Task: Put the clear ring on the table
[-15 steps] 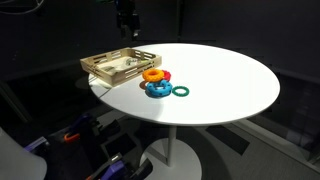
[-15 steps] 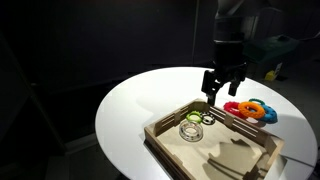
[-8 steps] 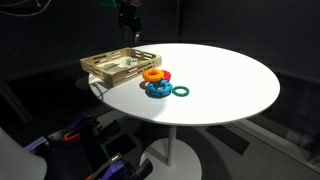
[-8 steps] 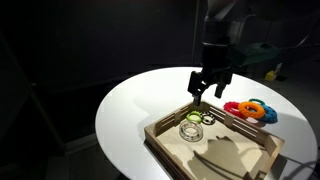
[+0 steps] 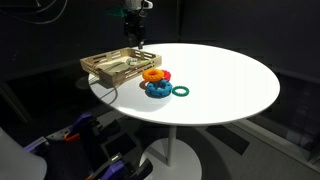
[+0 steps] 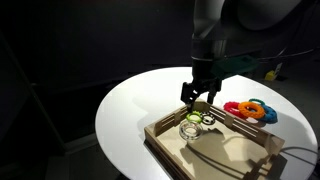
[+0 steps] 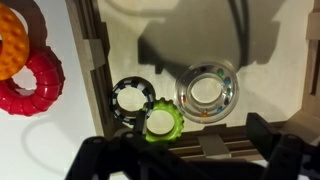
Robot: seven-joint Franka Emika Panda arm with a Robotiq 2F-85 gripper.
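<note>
Hovering wide open above the tray (image 7: pixel 120 40), the claw (image 6: pixel 197 97) could clip the green ring (image 7: pixel 161 122) just beside the clear ring (image 7: pixel 208 93) — or slip on its slick rim

The clear ring (image 7: pixel 207 93), glassy and colourless with a wide hole, lies flat on the floor of the wooden tray (image 7: pixel 88 40), just beside a small green ring (image 7: pixel 161 122). The round white bench (image 5: pixel 225 85) carries that tray near its edge.
</note>
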